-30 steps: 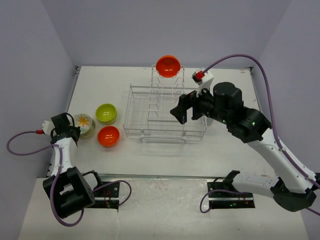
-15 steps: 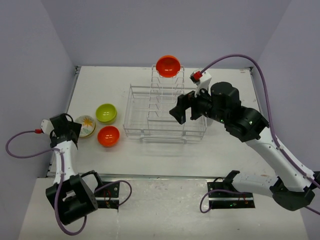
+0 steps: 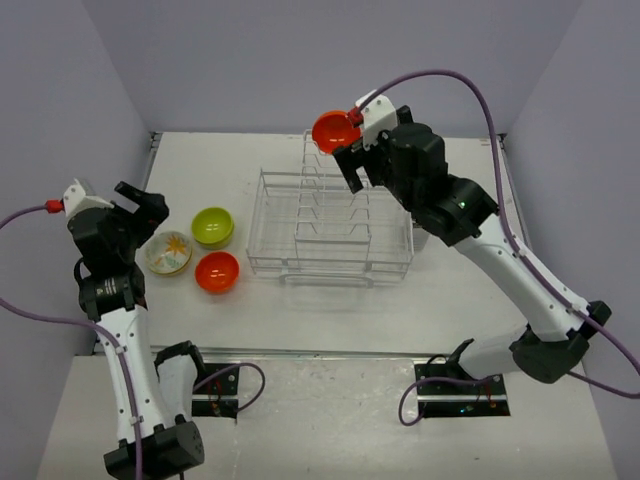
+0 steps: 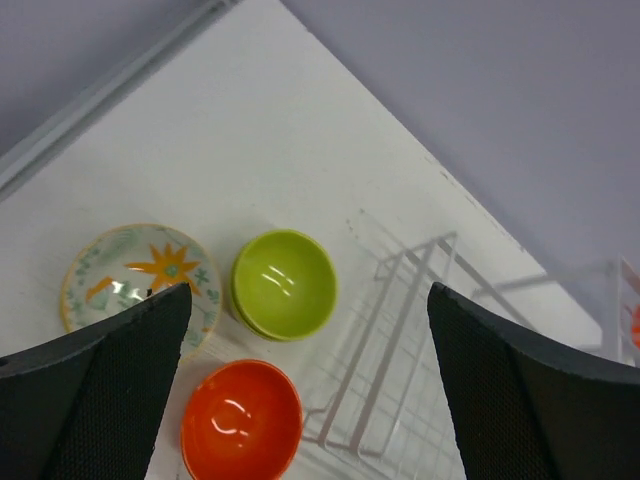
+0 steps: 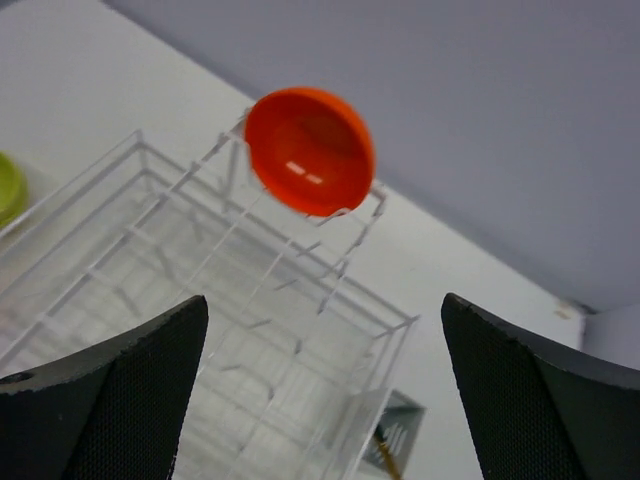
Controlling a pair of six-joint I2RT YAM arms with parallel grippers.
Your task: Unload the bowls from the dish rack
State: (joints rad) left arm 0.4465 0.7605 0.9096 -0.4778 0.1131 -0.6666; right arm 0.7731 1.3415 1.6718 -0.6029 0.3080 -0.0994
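Observation:
The white wire dish rack [image 3: 330, 232] stands mid-table. One orange-red bowl [image 3: 335, 131] rests tilted on top of its taller slotted section, also seen in the right wrist view [image 5: 310, 150]. My right gripper [image 3: 348, 162] hovers open just right of that bowl, apart from it, over the rack [image 5: 150, 262]. Left of the rack, three bowls sit on the table: a cream flower-patterned one [image 3: 168, 252], a lime-green one [image 3: 212, 226] and an orange-red one [image 3: 217, 271]. My left gripper [image 3: 140, 208] hangs open and empty above them [image 4: 308, 300].
A grey cutlery cup [image 5: 395, 440] hangs on the rack's right end. Purple walls close the table on the left, back and right. A metal rail [image 3: 300, 352] runs along the near edge by the arm bases. Purple cables trail from both wrists.
My left gripper opened and rose off the cream bowl, which stays on the table. The right arm swung from the rack's right side up and back toward the orange-red bowl on top.

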